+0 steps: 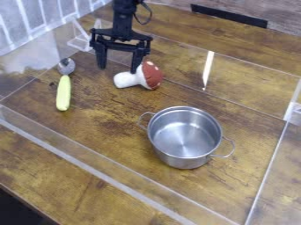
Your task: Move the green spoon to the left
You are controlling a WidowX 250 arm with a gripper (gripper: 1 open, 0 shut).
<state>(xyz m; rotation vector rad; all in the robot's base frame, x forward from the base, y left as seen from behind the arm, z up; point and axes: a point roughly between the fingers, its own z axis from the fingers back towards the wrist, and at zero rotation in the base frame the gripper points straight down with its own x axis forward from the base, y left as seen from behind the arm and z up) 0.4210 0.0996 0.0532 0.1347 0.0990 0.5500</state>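
The green spoon [63, 90] lies flat on the wooden table at the left, its yellow-green handle toward the front and its small grey bowl [69, 65] at the far end. My black gripper [121, 60] hangs at the back, pointing down, to the right of the spoon and apart from it. Its fingers stand spread and open with nothing between them. Its right finger [146, 53] is just above the red-capped white mushroom toy [140, 76].
A steel pot with two handles [185, 135] stands right of centre. Clear acrylic walls [207, 70] ring the work area, with a low front edge [94, 171]. Bare wood lies between spoon and pot.
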